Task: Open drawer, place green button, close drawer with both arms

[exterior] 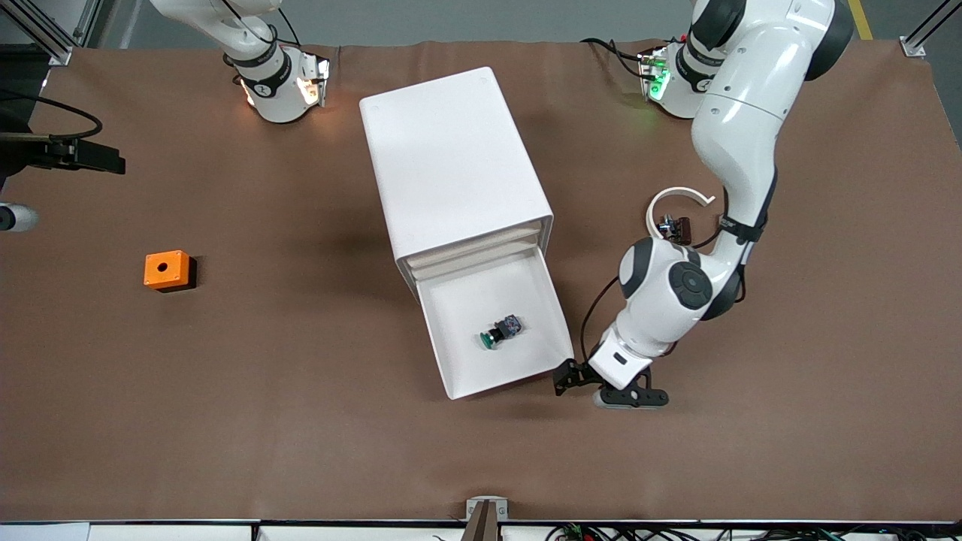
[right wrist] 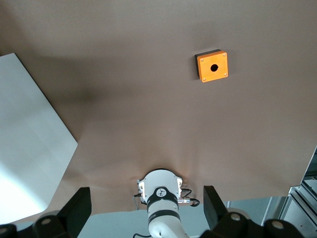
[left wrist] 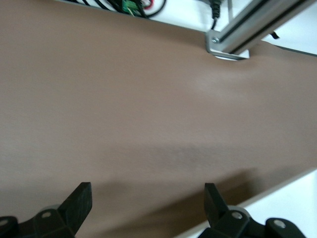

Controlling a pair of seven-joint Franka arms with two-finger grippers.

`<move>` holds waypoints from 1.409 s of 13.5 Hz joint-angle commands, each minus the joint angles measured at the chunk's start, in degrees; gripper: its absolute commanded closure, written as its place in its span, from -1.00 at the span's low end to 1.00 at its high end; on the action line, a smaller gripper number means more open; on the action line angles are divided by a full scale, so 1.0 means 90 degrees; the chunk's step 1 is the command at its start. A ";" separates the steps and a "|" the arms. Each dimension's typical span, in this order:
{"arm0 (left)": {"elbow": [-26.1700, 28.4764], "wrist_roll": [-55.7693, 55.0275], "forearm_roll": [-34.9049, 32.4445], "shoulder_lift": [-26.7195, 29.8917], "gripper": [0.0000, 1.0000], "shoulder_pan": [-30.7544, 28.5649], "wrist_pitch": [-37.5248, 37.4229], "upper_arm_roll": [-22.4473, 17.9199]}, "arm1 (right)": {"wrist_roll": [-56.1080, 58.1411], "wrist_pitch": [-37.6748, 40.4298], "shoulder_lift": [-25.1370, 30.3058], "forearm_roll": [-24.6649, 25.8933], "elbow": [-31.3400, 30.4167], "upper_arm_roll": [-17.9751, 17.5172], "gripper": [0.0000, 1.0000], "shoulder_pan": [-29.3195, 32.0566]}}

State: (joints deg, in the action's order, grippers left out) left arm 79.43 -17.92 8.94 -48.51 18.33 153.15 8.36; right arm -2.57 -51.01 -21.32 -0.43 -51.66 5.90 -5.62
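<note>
Tabletop: orange cube [exterior: 166, 270] apart.

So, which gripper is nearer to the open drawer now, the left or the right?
The left. The left gripper is low beside the front corner of the open drawer, jaws open, holding nothing. The right gripper is raised high over the table near the right arm's base, well away from the drawer, jaws open.

bright even overhead light, soft shadows, glare on cabinet [exterior: 451, 158], sharp focus
</note>
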 commanded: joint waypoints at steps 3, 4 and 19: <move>-0.0115 -0.0138 0.0042 -0.0176 -1.00 0.0258 0.0395 -0.0099 | 0.0647 -0.0813 0.0666 0.0077 -0.0944 -0.0080 -1.00 0.0224; -0.0115 -0.0138 0.0042 -0.0186 -1.00 0.0259 0.0405 -0.0108 | 0.0647 -0.1465 0.1307 0.0077 -0.1916 -0.0080 -1.00 0.0195; -0.0173 -0.0030 -0.0056 -0.0469 -1.00 0.0434 -0.0421 -0.0333 | 0.0022 -0.3727 0.3101 0.0029 -0.4416 -0.0988 -1.00 0.0956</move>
State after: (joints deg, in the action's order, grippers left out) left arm 78.90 -18.06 8.82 -52.96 21.47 154.61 6.20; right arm -2.19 -83.93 5.82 -0.27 -90.81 -2.41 2.00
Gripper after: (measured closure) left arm 0.000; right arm 0.000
